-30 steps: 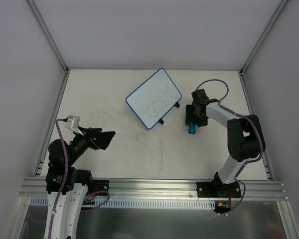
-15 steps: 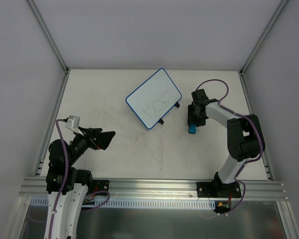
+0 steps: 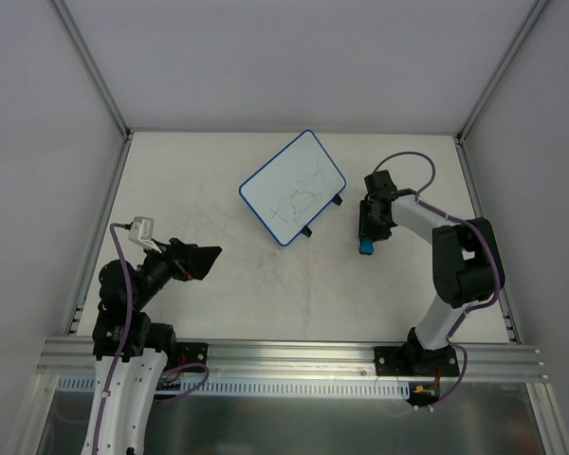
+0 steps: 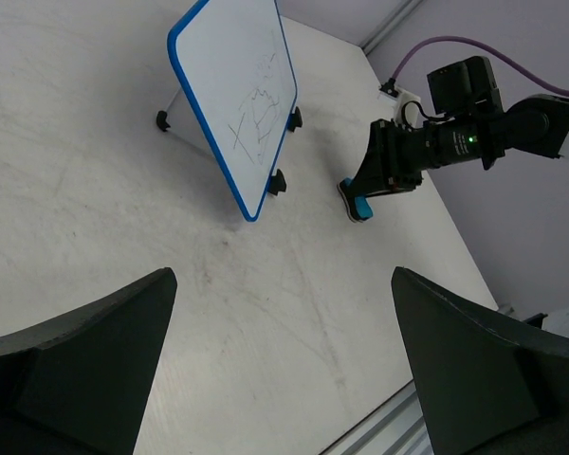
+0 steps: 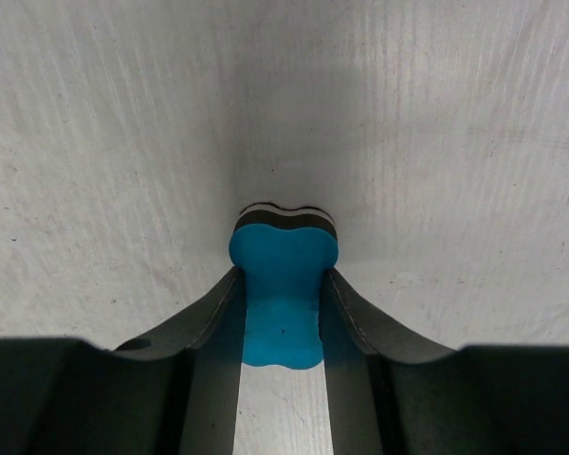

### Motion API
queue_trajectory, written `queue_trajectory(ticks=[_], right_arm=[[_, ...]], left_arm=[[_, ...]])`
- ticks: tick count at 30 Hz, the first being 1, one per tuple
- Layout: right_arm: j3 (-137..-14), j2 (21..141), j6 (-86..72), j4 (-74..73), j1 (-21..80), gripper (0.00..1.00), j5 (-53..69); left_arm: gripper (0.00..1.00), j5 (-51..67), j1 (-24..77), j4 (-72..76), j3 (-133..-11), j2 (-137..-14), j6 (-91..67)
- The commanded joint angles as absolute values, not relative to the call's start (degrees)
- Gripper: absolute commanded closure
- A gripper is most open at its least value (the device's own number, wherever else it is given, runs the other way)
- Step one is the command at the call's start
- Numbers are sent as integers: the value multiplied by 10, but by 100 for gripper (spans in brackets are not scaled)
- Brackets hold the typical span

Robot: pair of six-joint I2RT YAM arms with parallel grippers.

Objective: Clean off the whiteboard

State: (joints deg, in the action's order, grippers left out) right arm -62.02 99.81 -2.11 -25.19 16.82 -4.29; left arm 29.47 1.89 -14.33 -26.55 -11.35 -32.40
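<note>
Top external view:
- The whiteboard point(image 3: 292, 188) sits upper middle of the frame, turned on the diagonal. Dark pen lines cross its face, and no wiped patch is visible.
- The right gripper point(image 3: 365, 237) is right of centre, near the board's right edge but apart from it. The blue eraser point(image 3: 365, 246) is at its tips, low on the table point(image 3: 218, 294).
- The left gripper point(image 3: 194, 261) hangs at lower left, well apart from the board, jaws spread wide with nothing between them.

Left wrist view:
- The board is at upper middle, propped at a tilt on small black feet, with scribbles mid-face.
- The eraser is right of centre, on or just above the table. It is not touching the board.

Right wrist view:
- The 2 fingers point(image 5: 209, 322) are clamped on the eraser's narrow waist at centre frame.
- Only bare table shows beyond. The board is out of this view.

Progress, my judgement:
- Step 1, gripping the eraser, looks done.
- Left to do: lift it, carry it to the board and wipe the whole face.
- 0 lines are erased so far. Because the board is propped, pressing on it may push it away.
</note>
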Motion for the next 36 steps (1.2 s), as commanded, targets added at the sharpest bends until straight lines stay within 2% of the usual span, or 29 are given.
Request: queue_trajectory(ticks=[1, 4, 8, 14, 21, 23, 25, 30, 36], right_arm=[[-614, 976, -27, -251, 171, 79, -49], [-614, 968, -29, -252, 171, 86, -42], [-616, 942, -34, -251, 171, 100, -27], [-625, 882, -32, -253, 171, 100, -12], [-665, 833, -23, -258, 171, 100, 20], [-700, 838, -22, -266, 171, 100, 36], [-722, 849, -22, -272, 171, 100, 50], [-784, 869, -26, -279, 171, 100, 73], [-827, 898, -30, -276, 171, 100, 97]], left_arm=[[1, 287, 19, -70, -236, -126, -371], [1, 288, 19, 3, -212, -150, -401], [1, 323, 19, 149, -182, -219, -430], [1, 296, 23, 273, -176, -332, -422], [1, 280, 42, 341, -221, -478, -382], [10, 286, 46, 394, -225, -515, -385], [12, 281, 54, 430, -236, -568, -381], [3, 263, 62, 474, -272, -665, -354], [1, 263, 71, 518, -319, -755, -352]])
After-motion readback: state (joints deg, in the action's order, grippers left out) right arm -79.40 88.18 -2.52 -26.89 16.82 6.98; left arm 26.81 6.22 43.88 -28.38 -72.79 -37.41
